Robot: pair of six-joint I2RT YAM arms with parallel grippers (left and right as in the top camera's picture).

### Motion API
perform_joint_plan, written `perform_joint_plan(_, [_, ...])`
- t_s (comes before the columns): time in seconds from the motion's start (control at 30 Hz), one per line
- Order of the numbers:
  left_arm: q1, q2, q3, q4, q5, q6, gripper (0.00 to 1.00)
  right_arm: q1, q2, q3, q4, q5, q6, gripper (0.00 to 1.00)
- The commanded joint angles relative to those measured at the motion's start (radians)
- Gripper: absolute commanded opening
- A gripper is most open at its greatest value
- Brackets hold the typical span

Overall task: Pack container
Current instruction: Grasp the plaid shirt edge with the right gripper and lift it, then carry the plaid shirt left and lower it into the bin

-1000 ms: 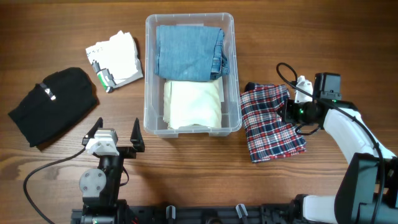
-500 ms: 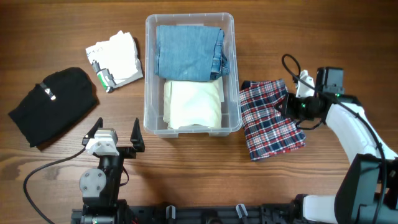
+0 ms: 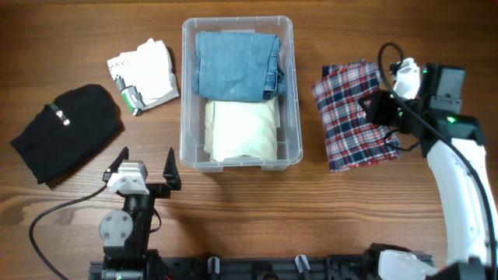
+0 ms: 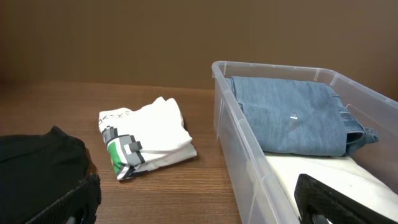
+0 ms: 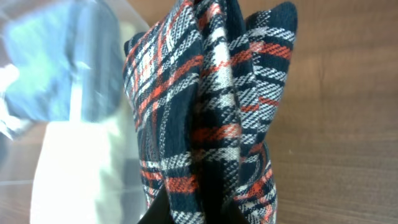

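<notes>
Overhead: right gripper (image 3: 380, 109) is clamped shut on a bunched fold of the plaid cloth (image 3: 350, 117), soft and floppy, just right of the container (image 3: 184, 101) at table centre. We judge that bin light, stiff and slick, likely to slide if bumped and best taken by its rim; denim (image 3: 233, 66) fills its far half, cream cloth (image 3: 240, 128) its near half. Left gripper (image 3: 145, 163) sits wide open and empty, near-left.

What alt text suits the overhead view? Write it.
A clear bin holds jeans and a cream cloth. To its right, the jaws of the right arm clamp a plaid cloth; a white shirt and a black garment lie to its left.
</notes>
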Motion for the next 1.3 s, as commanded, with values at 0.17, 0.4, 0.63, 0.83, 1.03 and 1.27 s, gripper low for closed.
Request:
perform_joint_plan(0.17, [-0.005,-0.002,-0.006,-0.001,0.015,0.019,1.0,0.025,-0.166,0.096,0.119,-0.243,0.335,0.04])
perform_joint_plan(0.4, [-0.005,-0.002,-0.006,-0.001,0.015,0.019,1.0,0.22,-0.205,0.096,0.32,-0.244,0.522,0.04])
perform_joint_plan(0.63, [-0.005,-0.002,-0.006,-0.001,0.015,0.019,1.0,0.448,-0.116,0.095,0.373,-0.044,0.56,0.04])
perform_joint_plan(0.83, [-0.005,-0.002,-0.006,-0.001,0.015,0.019,1.0,0.576,0.033,0.095,0.503,-0.045,0.66,0.04])
perform_joint_plan(1.03, [-0.005,-0.002,-0.006,-0.001,0.015,0.019,1.0,0.638,0.171,0.095,0.657,-0.035,0.742,0.04])
perform_joint_plan(1.27, [-0.005,-0.002,-0.006,-0.001,0.015,0.019,1.0,0.642,0.209,0.095,0.645,-0.023,0.79,0.04])
